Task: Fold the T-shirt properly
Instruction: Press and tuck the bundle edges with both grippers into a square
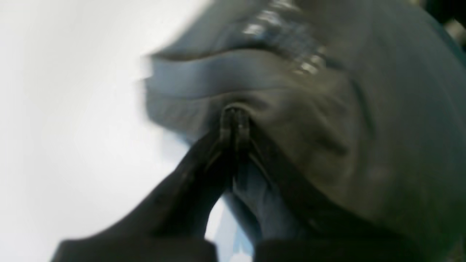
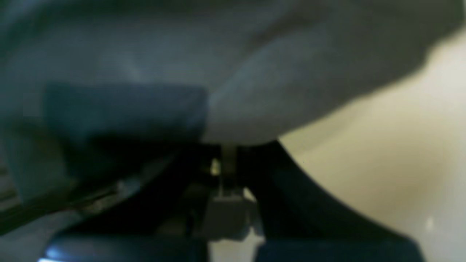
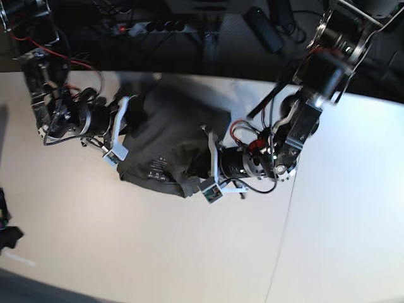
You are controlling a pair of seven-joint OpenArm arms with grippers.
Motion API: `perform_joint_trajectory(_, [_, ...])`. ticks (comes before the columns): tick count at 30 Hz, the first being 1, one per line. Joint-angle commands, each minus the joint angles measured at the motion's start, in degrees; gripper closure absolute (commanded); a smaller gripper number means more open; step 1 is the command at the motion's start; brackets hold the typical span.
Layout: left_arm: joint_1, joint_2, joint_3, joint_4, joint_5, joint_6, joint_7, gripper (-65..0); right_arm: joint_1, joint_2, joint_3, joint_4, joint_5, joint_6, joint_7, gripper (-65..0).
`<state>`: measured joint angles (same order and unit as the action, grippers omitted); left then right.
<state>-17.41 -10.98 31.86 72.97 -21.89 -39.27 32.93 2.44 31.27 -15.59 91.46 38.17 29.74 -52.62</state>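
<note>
The dark olive-grey T-shirt [image 3: 170,136] lies bunched on the pale table [image 3: 158,252], its white neck label [image 3: 158,167] facing up near the front edge. My left gripper [image 3: 197,169] is on the shirt's right front side; in the left wrist view it [image 1: 235,118] is shut on a fold of the cloth [image 1: 364,127] just below the ribbed collar [image 1: 204,74]. My right gripper [image 3: 126,131] is at the shirt's left edge; in the right wrist view it [image 2: 227,147] is shut on a fold of the blurred cloth [image 2: 255,91].
A small black object [image 3: 7,230] sits at the table's left edge. Cables and a power strip [image 3: 151,26] run behind the table's back edge. A seam [image 3: 284,233] crosses the table at the right.
</note>
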Motion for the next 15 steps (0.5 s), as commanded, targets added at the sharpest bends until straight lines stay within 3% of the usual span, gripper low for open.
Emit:
perform_joint_trajectory(1, [-1.84,0.00,-0.26,0.33,-0.48,-0.73,-0.92,0.0,-0.37,-0.11,0.74,1.66,-0.02,4.15,-0.13,0.0])
perform_joint_trajectory(5, [-2.93,-0.55,-0.72,0.59,-2.01,-0.73,4.00,0.0,-1.31,-0.50,3.69,3.37,-0.90,4.13,0.09,0.0])
perform_joint_trajectory(8, [-2.49,-0.63,-3.43,0.90,-6.62,-0.73,9.20,0.0,-1.33,-0.50,8.13,3.34,-0.87,4.13,0.09,0.0])
perform_joint_trajectory(13, [-1.60,-0.68,-12.79,1.03,-12.85,-0.73,14.80,0.0,-1.36,-0.26,15.19,3.37,-0.85,4.15,-0.98,0.0])
perform_joint_trajectory(15, [-1.55,-1.11,-17.68,1.90,-16.79,-0.73,19.61,0.0,-1.42,0.90,17.75,3.37,-0.35,4.13,-2.62,0.0])
